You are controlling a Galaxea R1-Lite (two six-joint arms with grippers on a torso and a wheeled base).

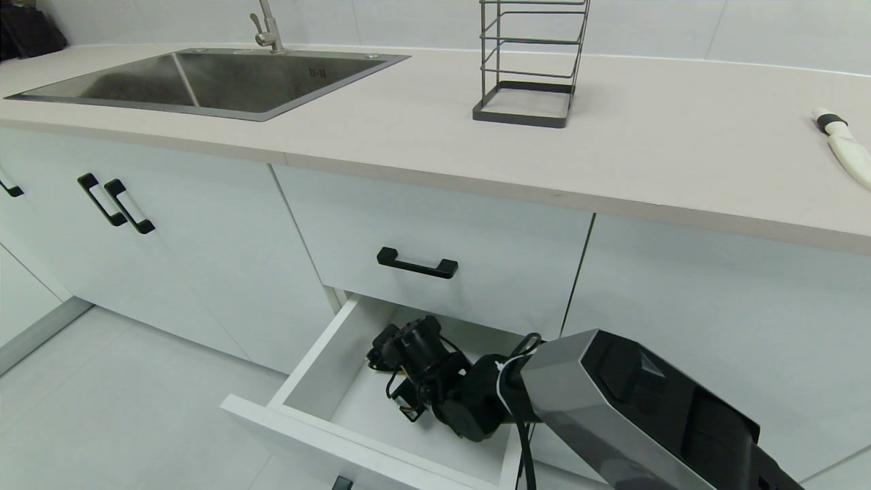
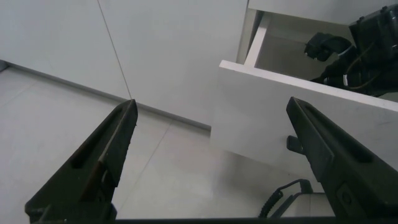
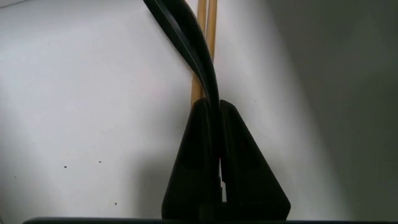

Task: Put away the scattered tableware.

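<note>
The task's thing is a slim, glossy black utensil (image 3: pixel 186 37) with a curved handle. Beside it lie two thin wooden chopsticks (image 3: pixel 210 18), close together and parallel. Both are inside the open drawer (image 1: pixel 320 354), above its white floor. The right gripper (image 3: pixel 213 115) is also inside the drawer. Its jaws are pressed together and they pinch the black handle. I cannot tell if the chopsticks are pinched too or only rest on the floor behind it.

Above the drawer runs a beige counter (image 1: pixel 646 150) with a white wall behind. The cabinets around the drawer are white with black handles, and the floor (image 1: pixel 102 395) before it is pale grey tile.

Above the drawer and to the left, a steel sink (image 1: pixel 136 78) with a tap (image 1: pixel 269 27) is set into the counter. Above the drawer and a little right stands a dark wire rack (image 1: pixel 524 102). Far to the right a pale knife (image 1: pixel 844 143) lies on the counter.

The left gripper (image 2: pixel 211 106) hangs over the floor, outside the drawer front, with jaws spread wide and nothing between them.
</note>
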